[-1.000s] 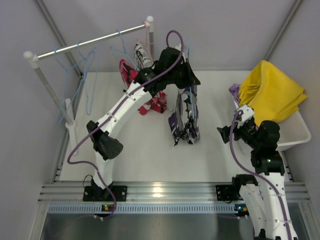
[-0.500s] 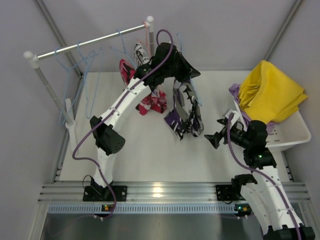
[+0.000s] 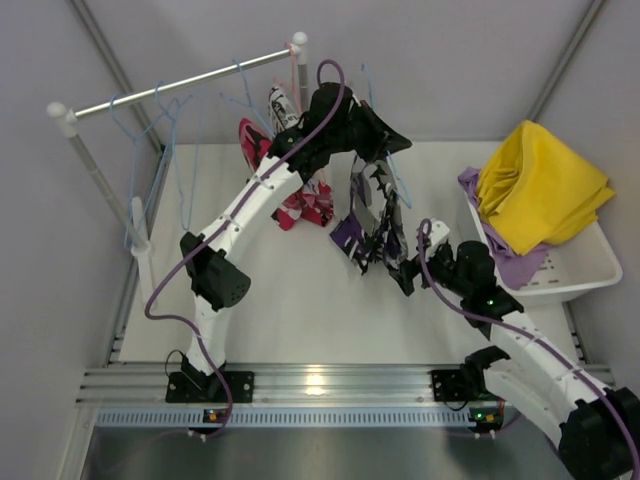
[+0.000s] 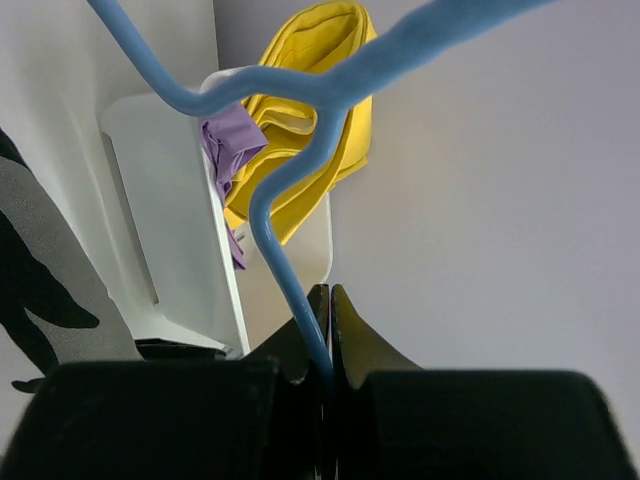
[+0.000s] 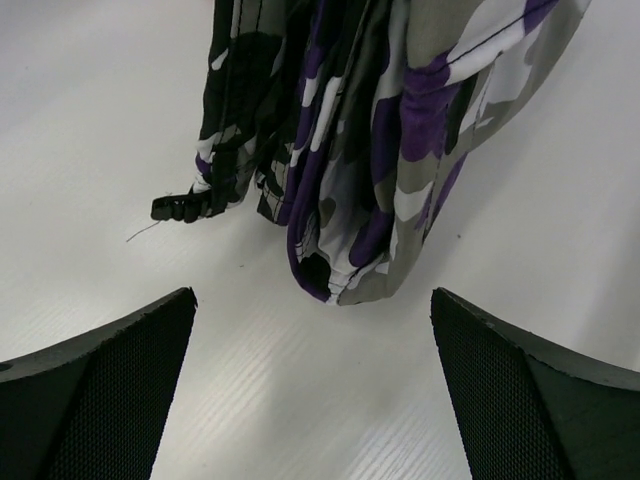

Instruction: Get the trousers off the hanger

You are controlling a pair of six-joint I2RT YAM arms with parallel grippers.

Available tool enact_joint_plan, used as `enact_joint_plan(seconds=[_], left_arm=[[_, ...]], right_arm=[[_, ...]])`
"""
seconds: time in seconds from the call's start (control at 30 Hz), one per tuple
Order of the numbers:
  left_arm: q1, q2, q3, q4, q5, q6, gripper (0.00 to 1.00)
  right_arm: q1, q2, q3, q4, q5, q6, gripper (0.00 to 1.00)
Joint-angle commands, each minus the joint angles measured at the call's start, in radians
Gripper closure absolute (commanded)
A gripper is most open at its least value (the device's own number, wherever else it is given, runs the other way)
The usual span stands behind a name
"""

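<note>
Up at the back of the counter (image 3: pixel 300 310), the left tool (image 3: pixel 377 140) (image 4: pixel 325 335) is pressed together on the wire of a blue hanger (image 3: pixel 397 188) (image 4: pixel 288 245), the thin blue rod running down between its two dark fingers in the left wrist view. From that hanger hang the printed trousers (image 3: pixel 372 215) (image 5: pixel 350 130) (black, white, grey and purple patches, seen close in the right wrist view), draped at a slant with their hems low over the counter; whether the hems touch it cannot be told. The right tool (image 3: pixel 408 276) (image 5: pixel 312 330) sits low at the trousers' bottom edge, its fingers spread wide and holding nothing, with the hems just ahead of the gap between them and a small black strap end lying beside the cloth. A pink-red print pair (image 3: pixel 300 205) hangs behind the left arm, under the end of the clothes rail (image 3: pixel 190 82), where a few bare blue hangers (image 3: pixel 170 130) also dangle. At the right side stands a white bin (image 3: pixel 590 272) holding a yellow pair (image 3: pixel 540 180) (image 4: pixel 300 110) piled over a lilac pair (image 3: pixel 515 262) (image 4: pixel 232 145), well apart from the hanger.
</note>
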Motion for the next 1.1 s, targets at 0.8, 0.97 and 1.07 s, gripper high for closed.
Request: enact_joint_plan(seconds=[0.8,0.97,1.07], left_arm=[[-0.074,-0.158,0.062,0.173,0.110,-0.035,1.00],[-0.076,-0.162,0.072,0.181,0.116,-0.028,1.00],[-0.076,-0.162,0.080,0.187,0.119,-0.035,1.00]], right_arm=[[0.171,0.190,0.019,0.219,0.359,0.111,0.09],[0.171,0.097,-0.008,0.127,0.273,0.061,0.05],[0.170,0.026,-0.035,0.094,0.262,0.035,0.04]])
